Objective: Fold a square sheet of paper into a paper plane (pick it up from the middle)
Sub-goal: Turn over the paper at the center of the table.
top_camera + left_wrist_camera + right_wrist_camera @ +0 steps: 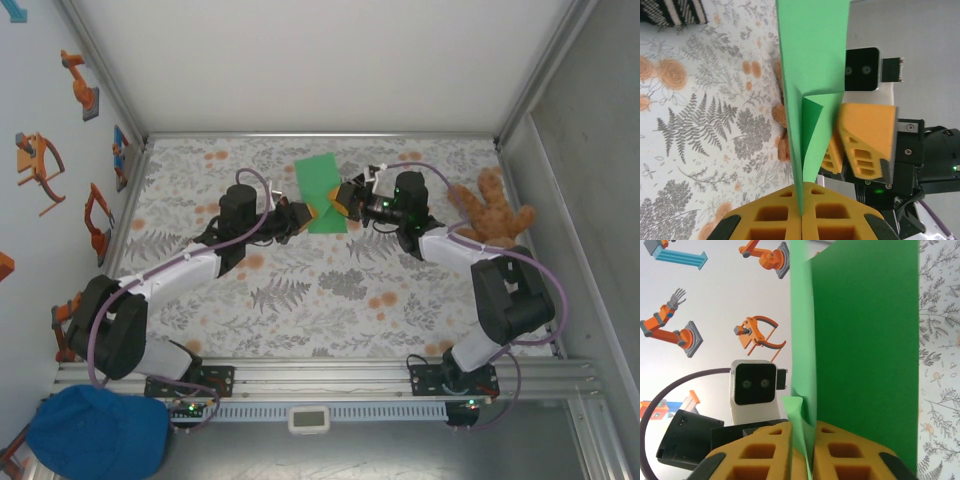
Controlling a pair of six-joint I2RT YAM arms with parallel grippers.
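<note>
A: What about the left claw [802, 197]?
B: Pressed together on the green paper sheet [812, 55], which rises straight out from its tips.
A: And the right claw [802, 430]?
B: The sheet runs between its fingers [765, 450]; gripped or loose, I can't tell.

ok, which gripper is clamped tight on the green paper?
The left gripper: its pads meet on the green paper. On the right gripper the pads stand slightly apart around it.
</note>
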